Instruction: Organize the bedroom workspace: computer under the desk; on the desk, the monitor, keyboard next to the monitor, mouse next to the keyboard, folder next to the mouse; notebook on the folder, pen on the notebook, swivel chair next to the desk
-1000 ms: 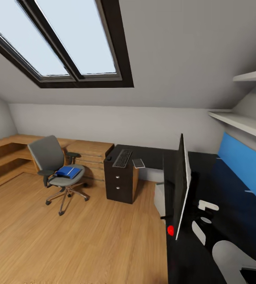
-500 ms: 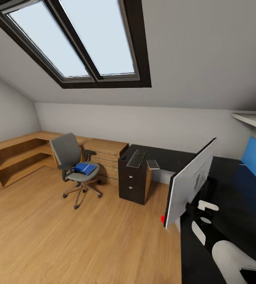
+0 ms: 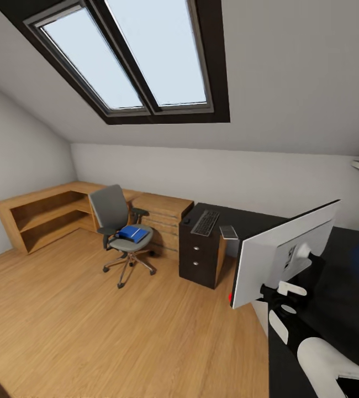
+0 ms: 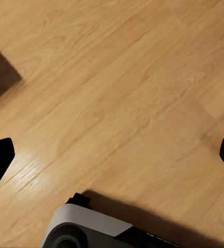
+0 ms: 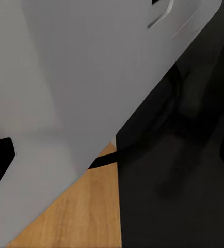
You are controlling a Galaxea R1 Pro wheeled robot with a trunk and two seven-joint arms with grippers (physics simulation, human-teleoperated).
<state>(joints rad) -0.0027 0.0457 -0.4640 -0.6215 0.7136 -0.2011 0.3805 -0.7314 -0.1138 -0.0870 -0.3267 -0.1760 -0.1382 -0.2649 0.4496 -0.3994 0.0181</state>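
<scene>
- Monitor (image 3: 281, 251): on the desk (image 3: 345, 287), near its front edge, pale back turned toward the head camera, red dot low at the corner over the floor. Standing, but judged not finally set.
- Keyboard (image 3: 205, 222): on the desk's far wing, above the drawer unit (image 3: 199, 260), well apart from the monitor. Judged still to be moved.
- Mouse (image 3: 186, 220): small dark spot just beside the keyboard's far side; too small to confirm.
- Pale flat item (image 3: 228, 231): on the desk just beside the keyboard; identity unclear.
- Folder (image 3: 133, 233): blue, on the chair (image 3: 119, 229) seat. Not yet moved.
- Notebook, pen: not made out.
- Chair: on the wood floor (image 3: 102, 326) near the wooden chest, a little apart from the desk. Positioning pending.
- Computer: not identified.
- Left pincer (image 4: 112, 155): jaws wide apart, tips at the frame edges, over bare floor; held and touched nothing.
- Right pincer (image 5: 112, 155): jaws wide apart, close against the monitor's grey back; contact could not be told, nothing clamped.
- Progress: judged early; most items outstanding.
</scene>
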